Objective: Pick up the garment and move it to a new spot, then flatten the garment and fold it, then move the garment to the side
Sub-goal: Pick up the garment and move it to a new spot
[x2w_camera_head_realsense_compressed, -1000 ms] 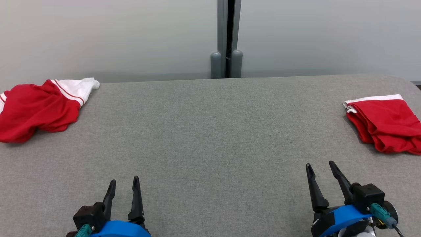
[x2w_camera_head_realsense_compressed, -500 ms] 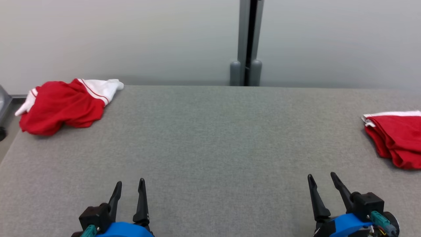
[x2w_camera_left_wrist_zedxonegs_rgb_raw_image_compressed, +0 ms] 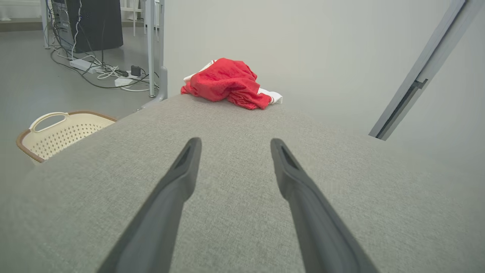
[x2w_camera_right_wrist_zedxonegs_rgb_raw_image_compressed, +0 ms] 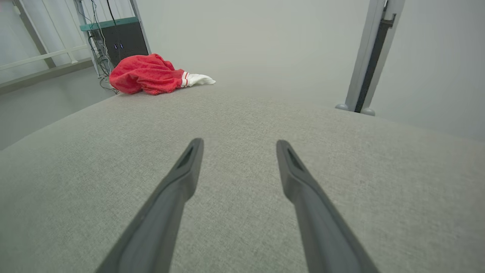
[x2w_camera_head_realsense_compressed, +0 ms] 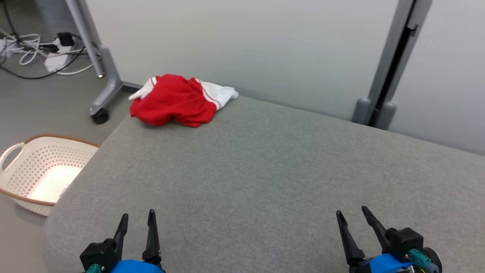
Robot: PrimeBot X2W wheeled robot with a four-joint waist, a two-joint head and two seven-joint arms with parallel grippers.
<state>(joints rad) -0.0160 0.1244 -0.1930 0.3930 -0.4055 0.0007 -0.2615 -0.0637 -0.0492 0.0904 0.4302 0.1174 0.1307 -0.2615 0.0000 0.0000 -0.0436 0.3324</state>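
Garment point(x2w_camera_head_realsense_compressed: 174, 99), red and white, crumpled at upper left of table point(x2w_camera_head_realsense_compressed: 265, 170); left gripper point(x2w_camera_head_realsense_compressed: 138, 213) and right gripper point(x2w_camera_head_realsense_compressed: 351, 210) below, wide open, empty.

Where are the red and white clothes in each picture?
Head view: garment upper left, at the far corner of the table.
Left wrist view: garment top middle.
Right wrist view: garment upper left.
Shared landmark: the grey post, right of the garment in every view.
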